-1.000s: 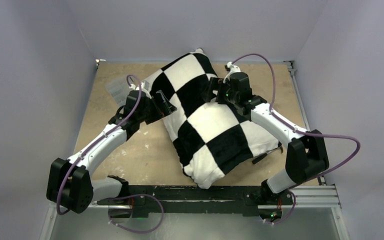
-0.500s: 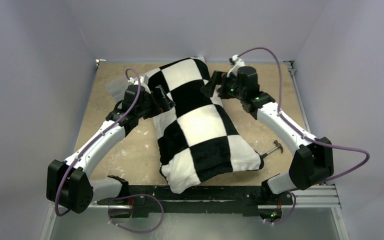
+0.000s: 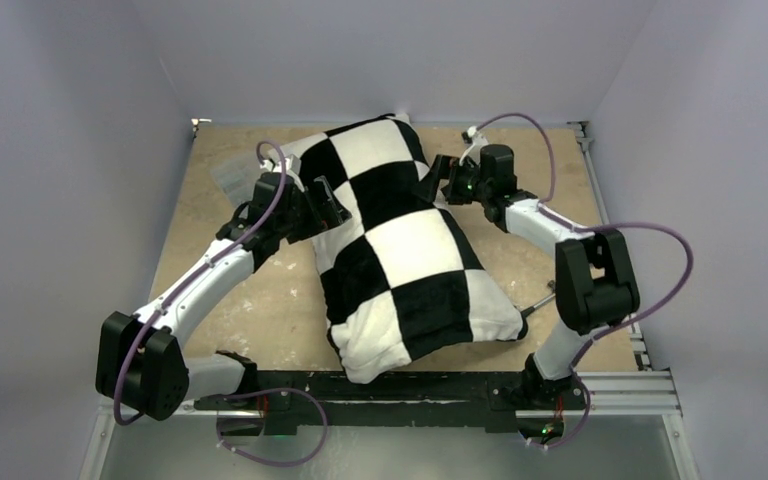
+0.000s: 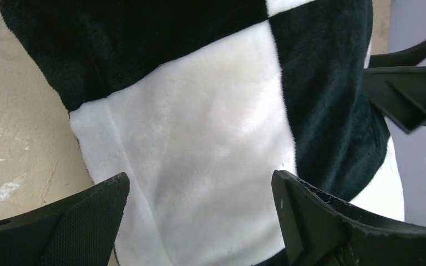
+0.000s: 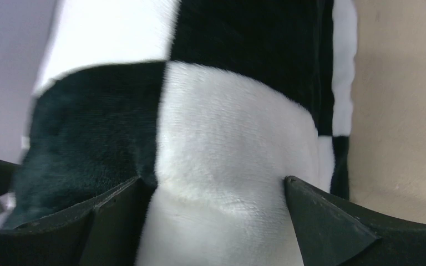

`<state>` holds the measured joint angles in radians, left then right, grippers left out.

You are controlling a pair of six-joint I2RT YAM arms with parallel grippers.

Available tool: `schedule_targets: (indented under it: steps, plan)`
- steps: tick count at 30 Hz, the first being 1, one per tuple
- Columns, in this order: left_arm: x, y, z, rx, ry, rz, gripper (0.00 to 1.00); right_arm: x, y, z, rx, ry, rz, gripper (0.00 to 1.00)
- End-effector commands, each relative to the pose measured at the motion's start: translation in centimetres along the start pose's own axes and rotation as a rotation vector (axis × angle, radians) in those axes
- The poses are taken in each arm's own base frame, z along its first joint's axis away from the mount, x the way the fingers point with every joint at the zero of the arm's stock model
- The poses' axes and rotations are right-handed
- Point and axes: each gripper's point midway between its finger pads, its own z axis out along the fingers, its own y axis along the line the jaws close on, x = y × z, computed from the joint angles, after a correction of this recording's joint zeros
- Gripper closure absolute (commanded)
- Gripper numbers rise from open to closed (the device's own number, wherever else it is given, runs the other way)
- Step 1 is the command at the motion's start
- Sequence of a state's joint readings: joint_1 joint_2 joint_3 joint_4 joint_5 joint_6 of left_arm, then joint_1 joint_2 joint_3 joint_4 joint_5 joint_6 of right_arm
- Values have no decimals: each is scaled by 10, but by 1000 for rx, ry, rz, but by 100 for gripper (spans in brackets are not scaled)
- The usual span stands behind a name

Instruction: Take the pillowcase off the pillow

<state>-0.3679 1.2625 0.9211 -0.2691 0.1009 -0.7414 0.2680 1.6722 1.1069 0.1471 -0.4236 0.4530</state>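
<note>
The black-and-white checkered pillowcase (image 3: 400, 245) lies stuffed and plump, running from the far middle of the table to the near edge. The pillow is hidden inside it. My left gripper (image 3: 326, 203) is open against the pillowcase's left side near the far end. In the left wrist view, a white square of the pillowcase (image 4: 199, 127) fills the gap of the left gripper (image 4: 201, 178). My right gripper (image 3: 444, 181) is open against the opposite side. In the right wrist view, the right gripper (image 5: 213, 179) has the pillowcase (image 5: 227, 133) bulging between its tips.
A small metal tool (image 3: 543, 299) lies on the table (image 3: 260, 300) beside the right arm's elbow. A clear plastic piece (image 3: 228, 178) sits at the far left. Grey walls enclose the table on three sides, and a black rail (image 3: 390, 385) runs along the near edge.
The pillowcase's near end has swung to the left and the whole bundle sits straighter. The right arm has folded its elbow inward. Both grippers stayed open at the sides.
</note>
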Motion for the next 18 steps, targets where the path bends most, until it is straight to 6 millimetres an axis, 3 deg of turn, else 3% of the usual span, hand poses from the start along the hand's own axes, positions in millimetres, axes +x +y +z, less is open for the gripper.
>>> schedule_targets:
  steps: [1,4,9,11,13,18]
  plan:
    - [10,5,3,5,13,-15,1,27,-8,19,-86,33,-44,1]
    - [23,12,6,5,28,-41,1,53,-4,24,-158,88,-55,1]
    - [41,19,15,27,61,-83,2,88,31,22,-376,174,-98,5]
    - [48,21,20,31,78,-93,4,85,36,21,-383,162,-102,21]
    - [50,19,22,47,83,-96,6,73,39,19,-358,134,-109,49]
    - [45,11,26,87,70,-90,7,8,61,1,-276,5,-160,99]
